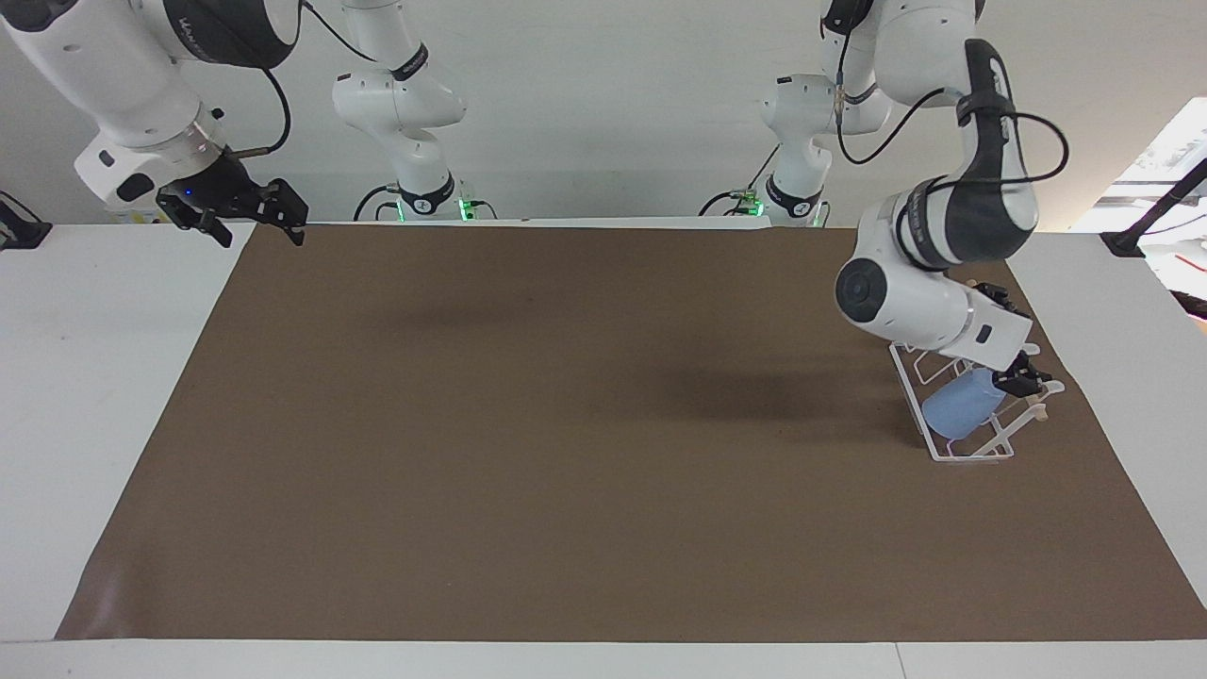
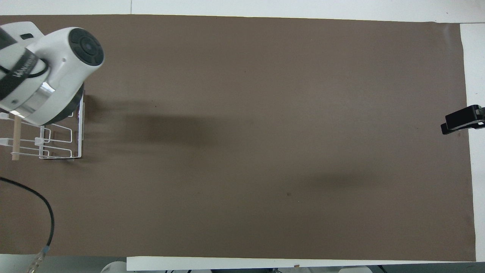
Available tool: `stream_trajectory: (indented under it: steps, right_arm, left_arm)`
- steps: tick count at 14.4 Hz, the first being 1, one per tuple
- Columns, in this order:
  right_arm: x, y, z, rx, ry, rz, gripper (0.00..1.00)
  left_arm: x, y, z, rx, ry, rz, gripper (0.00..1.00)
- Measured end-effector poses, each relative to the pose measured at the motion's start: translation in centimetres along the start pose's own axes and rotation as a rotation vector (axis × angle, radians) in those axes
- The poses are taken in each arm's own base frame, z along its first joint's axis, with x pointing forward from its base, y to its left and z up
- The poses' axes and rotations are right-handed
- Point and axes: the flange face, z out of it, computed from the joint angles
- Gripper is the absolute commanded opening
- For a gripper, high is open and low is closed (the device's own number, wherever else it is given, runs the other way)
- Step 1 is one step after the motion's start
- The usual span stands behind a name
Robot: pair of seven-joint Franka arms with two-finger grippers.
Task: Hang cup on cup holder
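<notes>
Cup: small light-blue tumbler hangs tilted on a slanted prong of the rack, its wide mouth pointing down toward the base frame and the middle of the mat. No finger touches it. In the overhead view it is hidden under the left arm.
Cup holder: white wire rack stands on the brown mat at the left arm's end of the table, with looped prongs sticking out along one side.
Dowel: thin light wooden rod runs across the top of the rack; in the facing view only its tip shows past the gripper.
Left gripper: black fingers hover over the upper part of the rack, just above the cup's narrow base. They are apart.
Left arm: white wrist housing is raised over the end of the rack farthest from the robots.
Right gripper: waits in the air over the mat's edge at the right arm's end of the table, fingers spread apart, holding nothing.
Mat: brown sheet covers most of the white table.
</notes>
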Motion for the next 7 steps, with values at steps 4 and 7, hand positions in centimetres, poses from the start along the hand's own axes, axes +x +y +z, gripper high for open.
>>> stream_trajectory:
  steps: [4,7]
  right_arm:
    - [0.0,0.0,0.0,0.000,0.000,0.000,0.99]
    - [0.0,0.0,0.0,0.000,0.000,0.000,0.99]
  left_arm:
    - [2.9,-2.4,-2.7,-0.099,-0.192,0.220,0.99]
    - [3.9,-4.4,-4.7,-0.198,-0.349,0.474,0.99]
